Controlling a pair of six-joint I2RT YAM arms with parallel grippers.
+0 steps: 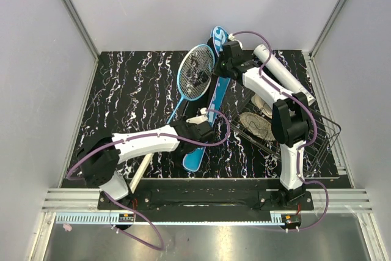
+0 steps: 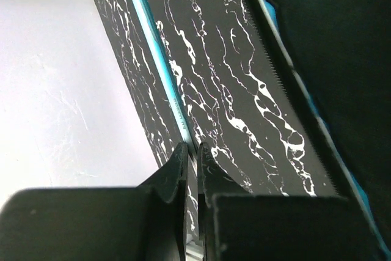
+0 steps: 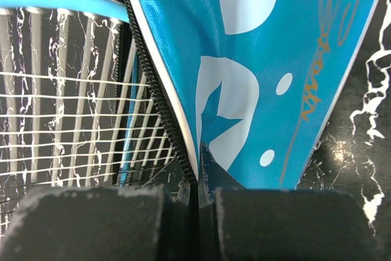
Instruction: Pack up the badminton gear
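Pinching the white-lettered blue cover [image 3: 275, 59] is right claw [image 3: 197, 172]; left claw [image 2: 192, 157] is clenched.

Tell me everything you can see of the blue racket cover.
The blue racket cover is a long bag of glossy bright-blue fabric with large white lettering, white dots and orange script. A black zipper on white trim runs along its edge. It lies diagonally across the dark marbled table, from near the far wall toward the arms. The right gripper is shut on its zipper edge, and a racket lies with its strung head along its left side.
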